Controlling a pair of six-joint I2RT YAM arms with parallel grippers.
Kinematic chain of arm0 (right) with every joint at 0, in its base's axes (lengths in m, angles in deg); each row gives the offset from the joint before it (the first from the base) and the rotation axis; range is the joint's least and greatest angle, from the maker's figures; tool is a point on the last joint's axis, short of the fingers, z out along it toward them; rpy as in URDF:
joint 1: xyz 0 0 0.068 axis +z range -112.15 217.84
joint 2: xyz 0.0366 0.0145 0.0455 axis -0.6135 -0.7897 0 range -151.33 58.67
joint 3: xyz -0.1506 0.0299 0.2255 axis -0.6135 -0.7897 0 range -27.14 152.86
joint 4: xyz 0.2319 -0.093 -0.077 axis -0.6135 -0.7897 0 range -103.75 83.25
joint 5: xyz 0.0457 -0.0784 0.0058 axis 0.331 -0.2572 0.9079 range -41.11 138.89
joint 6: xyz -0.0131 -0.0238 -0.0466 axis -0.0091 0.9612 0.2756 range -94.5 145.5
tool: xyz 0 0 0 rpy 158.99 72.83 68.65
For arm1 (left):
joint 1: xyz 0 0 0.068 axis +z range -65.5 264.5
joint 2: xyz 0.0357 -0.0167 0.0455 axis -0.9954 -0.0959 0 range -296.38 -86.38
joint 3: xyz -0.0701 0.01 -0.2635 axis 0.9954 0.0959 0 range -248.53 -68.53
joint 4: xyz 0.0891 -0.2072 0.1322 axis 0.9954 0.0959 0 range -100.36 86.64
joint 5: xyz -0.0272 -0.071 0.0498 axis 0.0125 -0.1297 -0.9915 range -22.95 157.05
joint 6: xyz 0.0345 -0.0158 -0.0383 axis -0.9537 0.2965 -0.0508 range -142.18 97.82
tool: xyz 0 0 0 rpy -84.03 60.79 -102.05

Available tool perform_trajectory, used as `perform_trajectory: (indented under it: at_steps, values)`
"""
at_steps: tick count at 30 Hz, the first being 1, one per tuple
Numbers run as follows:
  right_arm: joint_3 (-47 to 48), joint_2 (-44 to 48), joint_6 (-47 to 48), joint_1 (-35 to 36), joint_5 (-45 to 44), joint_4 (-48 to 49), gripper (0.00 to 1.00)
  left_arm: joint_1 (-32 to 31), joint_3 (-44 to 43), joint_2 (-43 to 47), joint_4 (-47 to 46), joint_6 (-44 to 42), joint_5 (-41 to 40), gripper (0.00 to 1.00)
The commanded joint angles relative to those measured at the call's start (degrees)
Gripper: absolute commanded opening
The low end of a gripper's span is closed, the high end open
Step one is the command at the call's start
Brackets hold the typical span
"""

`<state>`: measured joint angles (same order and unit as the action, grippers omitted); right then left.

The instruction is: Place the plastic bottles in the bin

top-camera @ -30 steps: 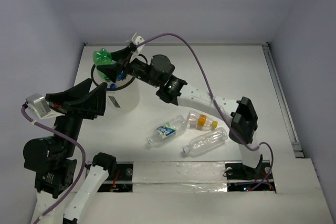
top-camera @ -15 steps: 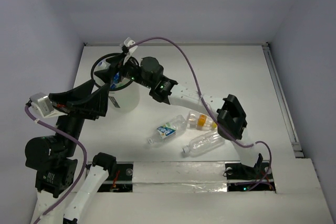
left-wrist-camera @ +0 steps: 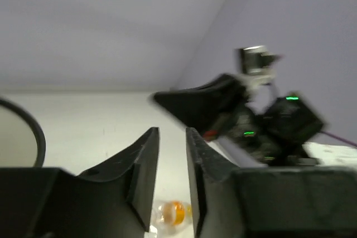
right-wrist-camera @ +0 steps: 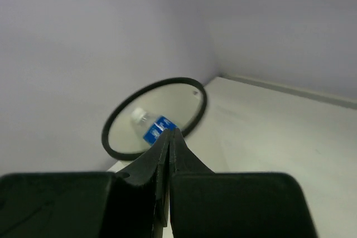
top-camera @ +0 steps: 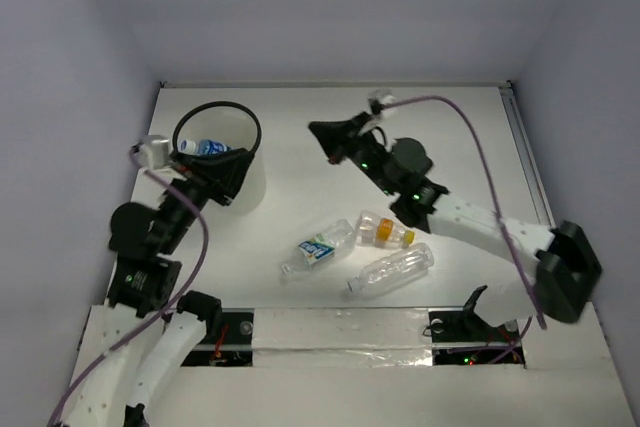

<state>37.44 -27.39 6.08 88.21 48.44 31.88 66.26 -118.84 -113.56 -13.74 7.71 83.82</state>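
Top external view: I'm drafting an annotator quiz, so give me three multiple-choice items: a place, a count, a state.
1. Where does the bin stand? A near centre; B far right; C far left corner.
2. How many bottles lie on the table outside it? A one; B three; C five.
3. The right gripper is: A shut, empty; B shut on a bottle; C wide open.
C: its rim sits at the table's far left. B: three lie mid-table. A: closed tight, nothing held.
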Motion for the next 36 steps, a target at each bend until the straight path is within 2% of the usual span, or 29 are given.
perform_trajectory:
  at_steps: [1, 3, 4, 5, 6, 7, 8, 9, 10, 11, 12, 13, 14, 15, 17, 18, 21, 29, 36]
  values:
    - [-11.73, 14.14, -2.20, -0.27, -10.08, 2.08, 0.00, -2.04, 6.78, -4.72, -7.16, 5.00, 3.89, 0.21]
    - [-19.02, 20.11, -6.23, -0.79, -12.02, -1.52, 0.00, -5.65, 11.27, -4.99, -9.71, 5.53, -1.53, 0.14]
    - [-21.49, 26.15, -7.38, -0.80, -11.95, -2.24, 0.00, -7.93, 12.59, -6.21, -9.46, 4.57, -4.27, 0.12]
    - [-23.77, 29.34, -9.30, -0.80, -11.68, -3.03, 0.00, -13.69, 12.86, -7.26, -9.11, 3.78, -6.82, 0.09]
    - [-27.71, 32.50, -9.93, -0.80, -12.03, -5.56, 0.00, -16.88, 12.86, -8.67, -7.54, 2.73, -12.15, 0.05]
    - [-29.14, 38.80, -10.28, -0.80, -12.73, -7.76, 0.00, -19.96, 12.69, -11.99, -6.39, 0.80, -14.90, 0.04]
    - [-30.11, 42.00, -9.85, -0.80, -13.52, -10.31, 0.00, -25.65, 11.82, -13.59, -4.90, -0.09, -17.19, 0.04]
    - [-30.91, 44.73, -9.33, -0.80, -15.35, -16.60, 0.00, -27.97, 11.55, -15.26, -2.19, -1.05, -22.00, 0.05]
    - [-30.91, 47.36, -8.97, -0.80, -16.24, -20.05, 0.04, -29.90, 11.11, -18.14, -0.59, -2.71, -24.05, 0.06]
    - [-30.74, 51.65, -8.71, -0.80, -16.77, -23.13, 0.09, -31.58, 10.67, -19.22, 2.55, -3.17, -26.07, 0.10]
    - [-30.65, 53.52, -8.62, -0.80, -17.39, -27.95, 0.13, -34.12, 10.58, -20.45, 3.28, -3.52, -29.31, 0.23]
    - [-30.74, 55.20, -8.62, -0.80, -17.13, -29.91, 0.25, -35.01, 10.58, -22.37, 4.77, -3.96, -29.87, 0.30]
    - [-30.91, 57.91, -8.70, -0.80, -16.96, -31.50, 0.31, -35.63, 10.58, -23.17, 5.74, -4.74, -29.78, 0.40]
    - [-31.00, 59.07, -8.79, -0.80, -16.52, -34.91, 0.40, -36.86, 10.58, -24.23, 6.27, -5.19, -28.91, 0.57]
    - [-31.18, 61.44, -8.88, -0.80, -15.64, -37.91, 0.47, -38.35, 9.53, -27.39, 8.20, -5.98, -29.43, 0.71]
    - [-31.26, 61.89, -8.97, -0.80, -14.42, -40.80, 0.53, -38.36, 9.09, -28.53, 8.91, -6.33, -29.95, 0.81]
    - [-31.97, 63.03, -8.79, -0.80, -12.22, -44.07, 0.58, -40.03, 7.33, -33.72, 10.32, -7.91, -29.52, 0.91]
    - [-34.17, 64.35, -8.97, -0.80, -9.92, -45.31, 0.67, -43.54, 2.59, -44.97, 10.93, -13.10, -27.06, 0.94]
    - [-35.05, 63.92, -8.62, -0.80, -8.25, -44.17, 0.78, -43.55, -0.58, -51.39, 12.69, -16.09, -29.61, 0.96]
